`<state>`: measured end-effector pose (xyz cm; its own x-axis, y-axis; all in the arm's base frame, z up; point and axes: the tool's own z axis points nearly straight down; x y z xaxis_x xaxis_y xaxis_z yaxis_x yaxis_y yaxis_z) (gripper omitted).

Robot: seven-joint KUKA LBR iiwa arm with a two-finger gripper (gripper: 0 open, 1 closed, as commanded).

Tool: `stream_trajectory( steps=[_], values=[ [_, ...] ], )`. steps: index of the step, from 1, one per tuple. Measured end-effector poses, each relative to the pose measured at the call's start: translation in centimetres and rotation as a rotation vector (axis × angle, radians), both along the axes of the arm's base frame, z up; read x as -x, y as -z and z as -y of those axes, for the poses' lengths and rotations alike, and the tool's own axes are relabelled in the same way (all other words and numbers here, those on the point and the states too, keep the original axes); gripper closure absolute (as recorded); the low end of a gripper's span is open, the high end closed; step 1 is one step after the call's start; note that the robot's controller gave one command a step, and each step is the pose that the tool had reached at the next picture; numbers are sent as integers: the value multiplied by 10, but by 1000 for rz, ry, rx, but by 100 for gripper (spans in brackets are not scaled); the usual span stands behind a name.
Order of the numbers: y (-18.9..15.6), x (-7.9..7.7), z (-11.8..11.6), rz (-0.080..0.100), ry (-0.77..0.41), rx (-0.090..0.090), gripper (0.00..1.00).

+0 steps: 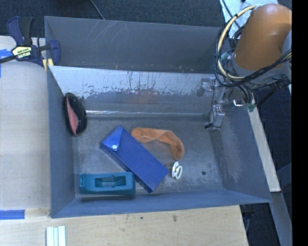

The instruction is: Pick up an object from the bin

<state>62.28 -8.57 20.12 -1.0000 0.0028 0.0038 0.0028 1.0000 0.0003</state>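
Note:
My gripper (pixel 215 118) hangs at the right side of the bin, close to the right wall, with its fingers pointing down above bare floor and nothing between them. The nearest thing is a limp orange cloth-like piece (pixel 161 139), to the gripper's left near the bin's middle. A small white ring-shaped object (pixel 176 170) lies below the cloth's right end. A flat blue rectangular box (pixel 134 158) lies diagonally beside the cloth.
A teal tool-like block (pixel 107 183) lies along the front wall at the lower left. A black and pink brush-like object (pixel 74 114) leans against the left wall. The arm with its orange cover and cables stands over the bin's right rim.

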Motion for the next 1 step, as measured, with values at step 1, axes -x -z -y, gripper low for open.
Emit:
stream_trajectory(
  steps=[1],
  values=[
    [-6,-1,0,8,-2,1,0]
  ],
)
